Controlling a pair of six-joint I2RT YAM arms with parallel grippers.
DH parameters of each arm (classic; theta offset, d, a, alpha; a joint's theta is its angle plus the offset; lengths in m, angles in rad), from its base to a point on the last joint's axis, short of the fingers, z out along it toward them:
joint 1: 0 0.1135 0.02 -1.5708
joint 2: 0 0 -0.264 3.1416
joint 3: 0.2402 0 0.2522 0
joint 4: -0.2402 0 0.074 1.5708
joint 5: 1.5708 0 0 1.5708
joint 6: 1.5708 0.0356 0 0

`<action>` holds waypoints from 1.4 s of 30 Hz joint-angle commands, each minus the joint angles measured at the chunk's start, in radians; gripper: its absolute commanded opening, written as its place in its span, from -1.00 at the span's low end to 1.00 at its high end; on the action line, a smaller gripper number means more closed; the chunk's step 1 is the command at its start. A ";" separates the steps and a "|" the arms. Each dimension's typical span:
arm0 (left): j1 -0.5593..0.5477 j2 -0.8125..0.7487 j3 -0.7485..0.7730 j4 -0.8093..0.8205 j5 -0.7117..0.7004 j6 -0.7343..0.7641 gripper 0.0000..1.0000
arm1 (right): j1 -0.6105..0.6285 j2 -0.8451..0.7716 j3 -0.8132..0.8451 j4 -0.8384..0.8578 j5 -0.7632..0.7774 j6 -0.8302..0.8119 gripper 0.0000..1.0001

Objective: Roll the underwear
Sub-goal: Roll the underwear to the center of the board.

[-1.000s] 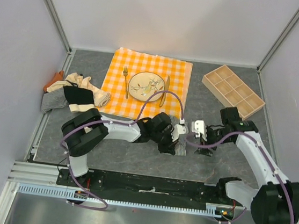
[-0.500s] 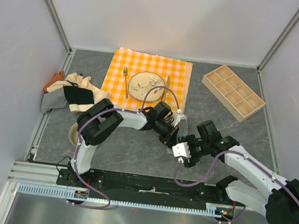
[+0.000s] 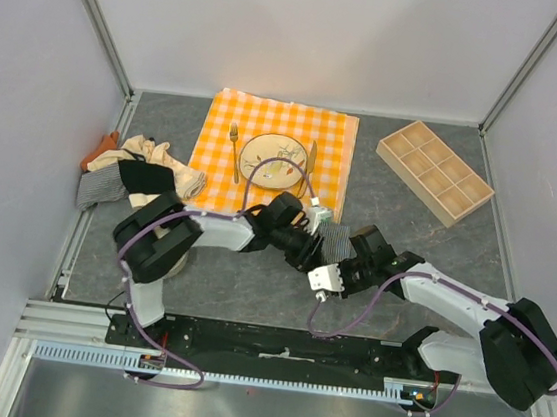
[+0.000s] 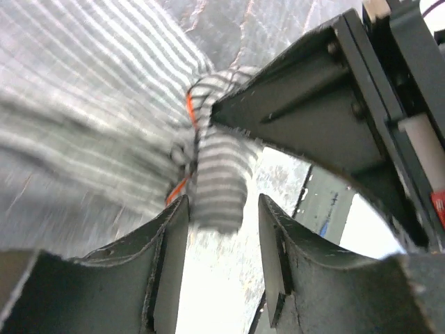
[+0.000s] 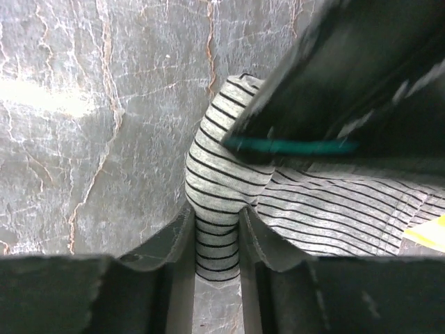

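A grey-and-white striped underwear (image 3: 336, 239) lies on the dark mat in front of the tablecloth, one edge rolled into a tube (image 5: 221, 182). My right gripper (image 5: 216, 221) is shut on the end of that tube, low on the mat; it also shows in the top view (image 3: 334, 263). My left gripper (image 4: 222, 209) is open, and the tube's end (image 4: 217, 191) sits between its fingertips; it also shows in the top view (image 3: 308, 246). More underwear lies piled at the left wall: orange (image 3: 99, 148), cream (image 3: 156, 152), black with cream band (image 3: 145, 177), striped (image 3: 99, 189).
The orange-and-white checked tablecloth (image 3: 332, 139) lies behind the arms with a plate (image 3: 272, 159), a fork (image 3: 234, 149) and a knife (image 3: 309, 168) on it. A wooden compartment tray (image 3: 434, 171) stands at the back right. The two grippers are very close together.
My right gripper swung in from the right, down and leftward, and closed on the striped underwear's rolled edge. My left gripper pulled back a little to the left and stands open.
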 commanded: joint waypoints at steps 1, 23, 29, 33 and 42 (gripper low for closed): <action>0.011 -0.213 -0.164 0.097 -0.232 -0.002 0.02 | -0.009 0.033 0.003 -0.111 0.011 0.053 -0.47; -0.601 -0.362 -0.551 0.654 -0.909 0.909 0.23 | -0.229 0.550 0.434 -0.720 -0.443 -0.057 -0.51; -0.599 -0.242 -0.441 0.591 -0.938 1.019 0.24 | -0.233 0.561 0.428 -0.709 -0.439 -0.052 -0.47; -0.593 -0.166 -0.379 0.554 -0.960 1.053 0.24 | -0.233 0.566 0.426 -0.703 -0.432 -0.051 -0.45; -0.573 -0.089 -0.341 0.522 -0.989 1.043 -0.08 | -0.234 0.566 0.423 -0.703 -0.428 -0.051 -0.41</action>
